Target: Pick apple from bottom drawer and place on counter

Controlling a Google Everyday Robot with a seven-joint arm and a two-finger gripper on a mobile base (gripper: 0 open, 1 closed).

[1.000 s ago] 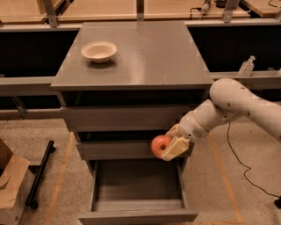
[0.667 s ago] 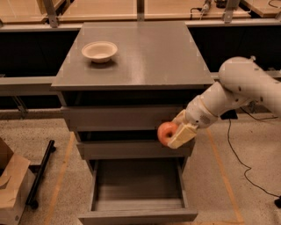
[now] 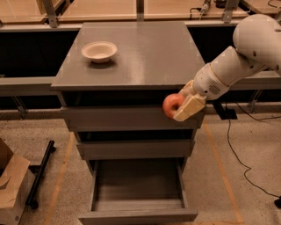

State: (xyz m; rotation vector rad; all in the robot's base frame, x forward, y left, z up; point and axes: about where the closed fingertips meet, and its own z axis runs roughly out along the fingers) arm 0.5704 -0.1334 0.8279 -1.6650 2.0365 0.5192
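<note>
Single camera view, looking down at the grey drawer unit from the front.

- End effector (image 3: 179,109): hangs in front of the unit's right side, level with the top drawer (image 3: 118,117) and just below the front edge of the surface (image 3: 149,52). It is clenched around the apple (image 3: 170,104). One pale beige finger (image 3: 189,108) lies along the apple's right side; the opposite finger is hidden behind the fruit.
- Apple: red-orange, held in the air and clear of any drawer. It overlaps the top drawer's front panel in the view, and contact with the panel cannot be determined. It sits below the level of the surface, not on it.
- Arm (image 3: 237,61): white, enters from the upper right and slopes down and to the left towards the wrist.
- Bottom drawer (image 3: 138,215): pulled out towards the camera, with its grey inner floor and side walls exposed. It stands well below the apple.
- Middle drawer (image 3: 134,149): its front is slightly proud of the top drawer.
- Surface: matte grey. A white bowl (image 3: 99,51) stands upright near its back-left corner, well apart from the end effector.
- Surroundings: pale wooden bench tops (image 3: 101,9) run behind the unit. A cardboard box (image 3: 11,189) and a black bar (image 3: 40,173) lie on the floor at the left. A dark cable (image 3: 237,162) trails on the floor at the right.
</note>
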